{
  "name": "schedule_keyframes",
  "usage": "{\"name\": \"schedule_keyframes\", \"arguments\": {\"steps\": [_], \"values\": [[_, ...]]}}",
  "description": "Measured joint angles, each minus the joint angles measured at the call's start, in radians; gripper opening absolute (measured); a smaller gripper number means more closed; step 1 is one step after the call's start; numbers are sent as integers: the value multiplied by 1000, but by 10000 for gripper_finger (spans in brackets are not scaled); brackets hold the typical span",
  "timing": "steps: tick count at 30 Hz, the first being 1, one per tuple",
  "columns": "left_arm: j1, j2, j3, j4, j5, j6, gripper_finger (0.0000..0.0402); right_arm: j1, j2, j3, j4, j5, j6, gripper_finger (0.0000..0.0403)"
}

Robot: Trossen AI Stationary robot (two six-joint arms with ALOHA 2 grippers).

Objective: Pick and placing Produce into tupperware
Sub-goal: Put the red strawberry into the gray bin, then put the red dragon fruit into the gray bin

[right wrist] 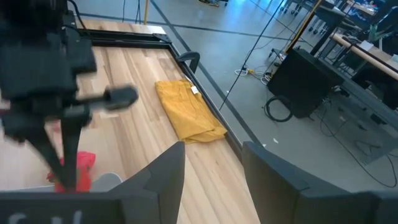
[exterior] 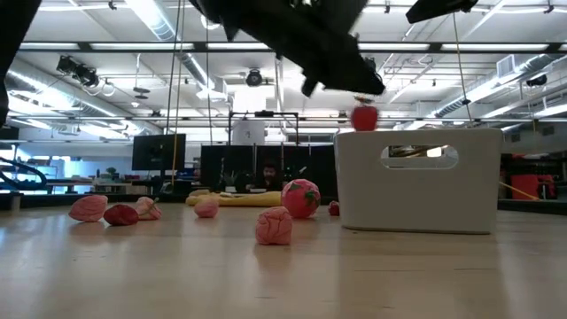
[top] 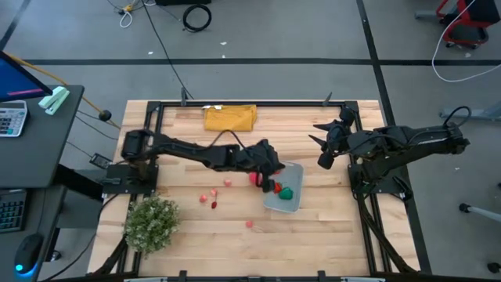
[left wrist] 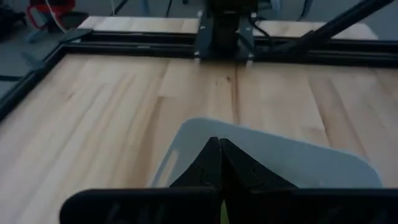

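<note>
The pale tupperware (top: 290, 202) (exterior: 416, 177) (left wrist: 298, 163) sits right of the table's middle, with a green piece (top: 287, 192) inside. My left gripper (top: 272, 177) (exterior: 370, 89) (left wrist: 221, 144) hovers shut over its left end, and a small red produce piece (exterior: 364, 117) (top: 275, 186) hangs just beneath. A bigger red ball (top: 256, 178) (exterior: 301, 197) rests on the table beside the container. Several pink and red pieces (top: 211, 197) (exterior: 121, 214) lie to its left, one (exterior: 274, 226) nearer. My right gripper (top: 321, 149) (right wrist: 214, 180) waits open over the table's right side. My left gripper comes from above, slanting down toward the table's right. The small red piece hangs right below its shut fingertips by a thin stem (exterior: 361, 102), clear of the container's rim. The fingers themselves hide the place of contact in the left wrist view.
A mustard-yellow folded cloth (top: 229, 117) (right wrist: 186, 112) lies at the far edge. A bushy pale-green plant (top: 151, 223) stands at the near left corner. Black frame rails (top: 368, 204) run along the table's sides. Bare wood shows near the container's near side.
</note>
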Motion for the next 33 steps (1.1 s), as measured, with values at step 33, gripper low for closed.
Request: {"name": "schedule_keyframes", "arguments": {"steps": [33], "values": [[18,-94,4,-333,-21,164,122,0,0,0,-4,0,16,168]]}}
